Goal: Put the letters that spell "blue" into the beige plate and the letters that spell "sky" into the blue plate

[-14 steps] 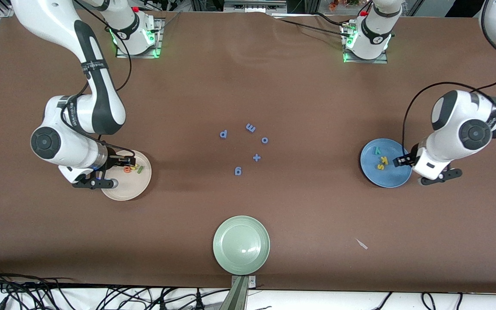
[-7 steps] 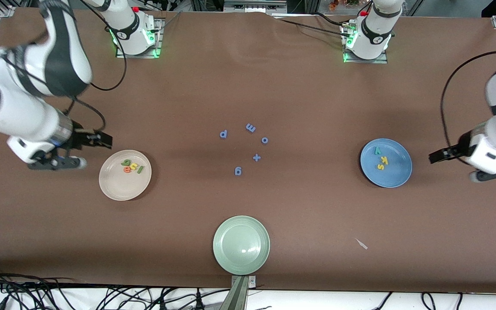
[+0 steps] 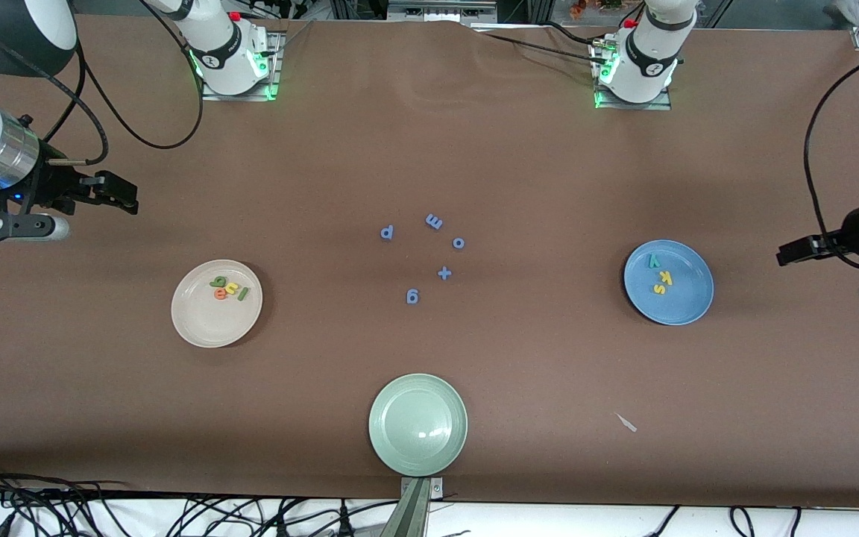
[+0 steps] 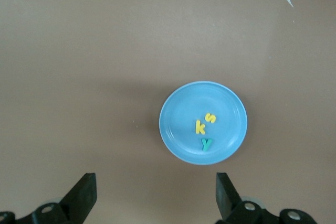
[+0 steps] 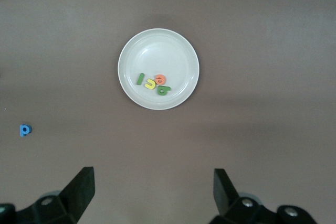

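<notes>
Now that both arms have pulled back from the plates, the tiny foam letters spelling "blue" [image 3: 227, 289] are lying in the round cream-beige plate [image 3: 206, 328] near the right arm's counter edge, and the "sky" letters [image 3: 659, 274] in the round blue plate [image 3: 687, 307] near the left arm's edge. Right hand [image 3: 127, 200] and left hand [image 3: 786, 258] are hanging empty, fingers apart, suggesting sorting is finished.
</notes>
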You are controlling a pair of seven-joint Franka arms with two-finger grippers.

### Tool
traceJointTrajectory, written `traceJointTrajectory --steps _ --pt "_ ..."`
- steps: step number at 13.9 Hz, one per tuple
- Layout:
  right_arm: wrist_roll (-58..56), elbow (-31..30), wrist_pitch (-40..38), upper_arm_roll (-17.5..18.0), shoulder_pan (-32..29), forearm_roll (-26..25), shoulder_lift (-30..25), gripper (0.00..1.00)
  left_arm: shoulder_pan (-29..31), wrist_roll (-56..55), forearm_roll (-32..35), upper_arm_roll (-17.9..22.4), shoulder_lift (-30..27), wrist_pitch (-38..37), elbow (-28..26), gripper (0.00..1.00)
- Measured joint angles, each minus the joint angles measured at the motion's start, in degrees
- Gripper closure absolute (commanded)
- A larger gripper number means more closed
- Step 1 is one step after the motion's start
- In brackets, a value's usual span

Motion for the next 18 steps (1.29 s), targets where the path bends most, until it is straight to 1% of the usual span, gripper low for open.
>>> traceJointTrajectory --steps 1,2,4,5,6,7,8,9,11,13,14,16,18 --pt "0.03 0.05 0.04 0.06 0.01 -0.02 0.23 0.0 -6.66 0.01 -3.68 6.58 -1.27 -1.27 0.92 0.01" --pt "0.03 0.04 0.15 0.12 0.01 -0.04 0.64 0.0 -14.58 0.78 -8.45 15.68 -3.28 -2.13 1.65 0.0" --pt "0.03 0.05 0.21 0.57 -0.51 -0.14 1.07 0.0 -23.44 2.28 -10.61 26.64 -5.81 -3.52 1.85 0.0" --pt "0.03 0.05 0.21 2.7 -2.56 -0.21 1.09 0.0 -27.95 2.65 -11.05 31.7 -6.68 -4.13 1.86 0.0" --pt "0.03 0.15 0.21 7.24 -6.85 -0.5 1.07 0.0 -30.94 2.83 -11.62 34.77 -7.27 -4.49 1.86 0.0" --pt "0.03 0.28 0.21 12.32 -11.76 -1.03 1.08 0.0 -32.59 2.89 -12.03 36.14 -7.54 -4.56 1.89 0.0" --pt "0.02 0.41 0.18 15.56 -15.02 -1.52 1.07 0.0 -33.82 2.9 -12.13 36.82 -7.61 -4.65 2.0 0.0" --pt "0.0 0.58 0.13 16.99 -16.56 -1.79 1.06 0.0 -35.25 2.9 -12.13 37.62 -7.7 -5.1 2.02 0.0" --pt "0.0 0.73 0.12 17.6 -17.13 -1.83 1.03 0.0 -36.69 2.91 -12.13 38.13 -8.3 -6.33 1.91 0.0" --pt "0.0 0.74 0.08 17.82 -17.13 -1.89 1.03 0.0 -36.59 3.14 -12.13 37.82 -9.19 -6.72 1.8 0.0" --pt "0.0 0.74 -0.05 17.9 -17.13 -1.97 1.03 0.0 -35.7 3.24 -12.13 36.97 -9.78 -6.9 1.66 0.0" --pt "0.05 0.74 -0.99 17.93 -17.14 -1.99 1.03 0.0 -31.87 3.35 -12.09 33.07 -10.85 -7.08 1.22 0.0" --pt "0.07 0.74 -1.29 17.93 -17.16 -1.98 1.03 0.0 -30.99 3.56 -11.07 31.48 -11.1 -7.11 0.51 0.0"
